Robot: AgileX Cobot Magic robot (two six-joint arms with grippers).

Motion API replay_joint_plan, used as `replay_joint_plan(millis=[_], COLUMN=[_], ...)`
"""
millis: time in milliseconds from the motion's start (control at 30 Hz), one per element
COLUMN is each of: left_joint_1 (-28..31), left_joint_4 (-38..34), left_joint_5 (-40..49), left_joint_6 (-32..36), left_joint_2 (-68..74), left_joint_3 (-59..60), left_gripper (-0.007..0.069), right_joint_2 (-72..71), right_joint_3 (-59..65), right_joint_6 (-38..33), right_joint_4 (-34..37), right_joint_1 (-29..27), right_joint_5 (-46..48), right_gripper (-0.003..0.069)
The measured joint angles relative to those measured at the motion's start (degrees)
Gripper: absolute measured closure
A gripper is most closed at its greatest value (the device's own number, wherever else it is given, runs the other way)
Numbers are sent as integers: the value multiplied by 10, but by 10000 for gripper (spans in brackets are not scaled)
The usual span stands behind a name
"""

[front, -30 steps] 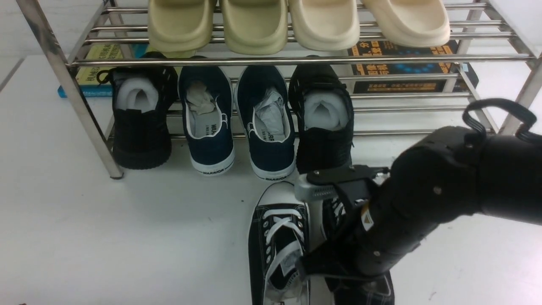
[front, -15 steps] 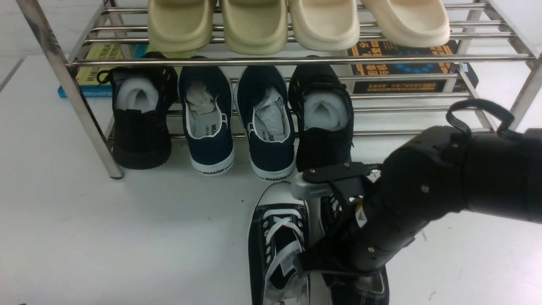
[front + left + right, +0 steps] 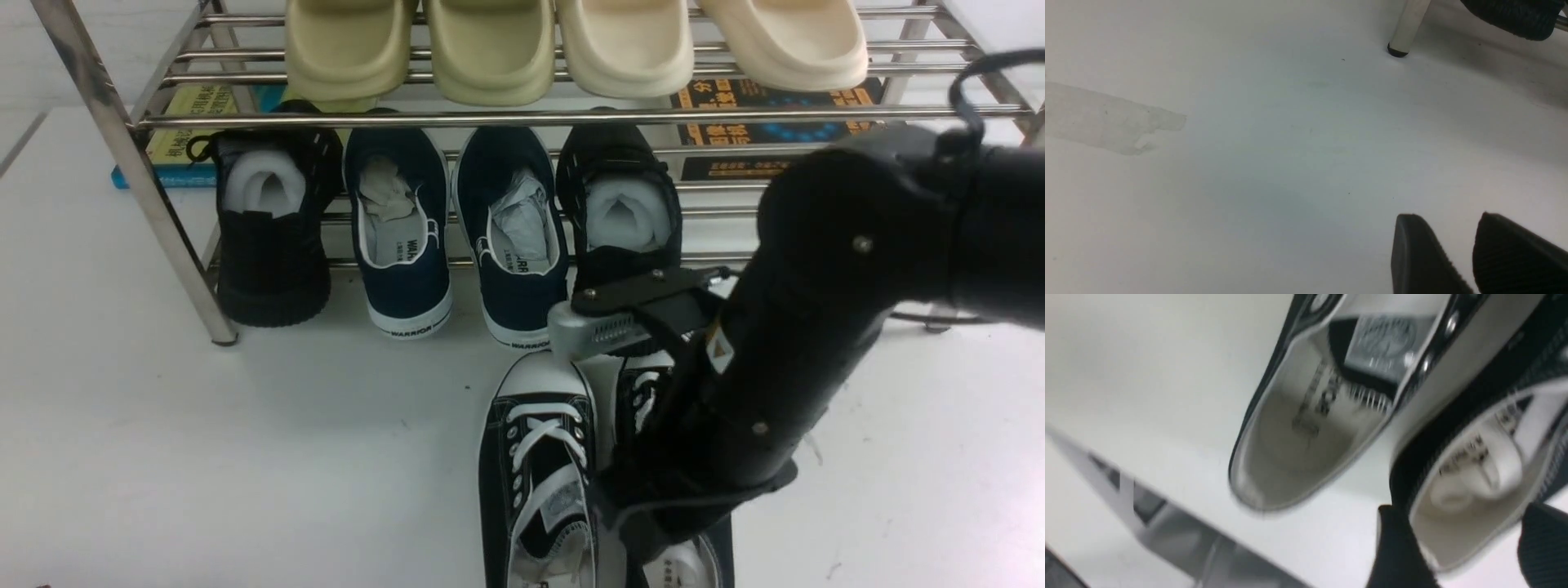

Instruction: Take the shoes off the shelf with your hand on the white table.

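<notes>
Jaws of the right gripper (image 3: 1466, 514) stand spread either side of one heel; both shoes (image 3: 535, 461) sit side by side on the white bench (image 3: 245, 457), just before the shelf (image 3: 490, 118).

My right arm (image 3: 857, 245) is fat, round and black, with small shiny screws (image 3: 860, 243) dotted on it. A thin black cable (image 3: 967, 90) loops out far behind my right pincer (image 3: 1461, 526). Close behind that pincer sits a little yellow and white sticker (image 3: 718, 351). One side of it is a grey metal block (image 3: 592, 335) with tiny holes, under a flat black plate (image 3: 645, 296). Its fingers (image 3: 1396, 551) are black with fine ridges. My left pincer (image 3: 1449, 228) has black ridged fingers (image 3: 1421, 261) too.
</notes>
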Motion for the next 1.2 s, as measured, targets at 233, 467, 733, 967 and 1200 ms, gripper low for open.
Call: replay_joint_plan(millis=[233,467,733,967,1200], left_joint_1=[0,0,0,0,0], left_joint_4=[0,0,0,0,0], left_joint_5=[0,0,0,0,0], left_joint_6=[0,0,0,0,0], left_joint_2=[0,0,0,0,0], left_joint_3=[0,0,0,0,0], left_gripper=[385,385,385,385,385], right_joint_2=[-76,-238,-457,-629,-672], right_joint_3=[-36,-37,85,337,508], right_joint_6=[-47,-38,54,188,228], right_joint_4=[-62,-153,-229,-261,-296], right_joint_1=[0,0,0,0,0], right_joint_5=[37,50,42,-192,-420], right_gripper=[535,673,673,671,666])
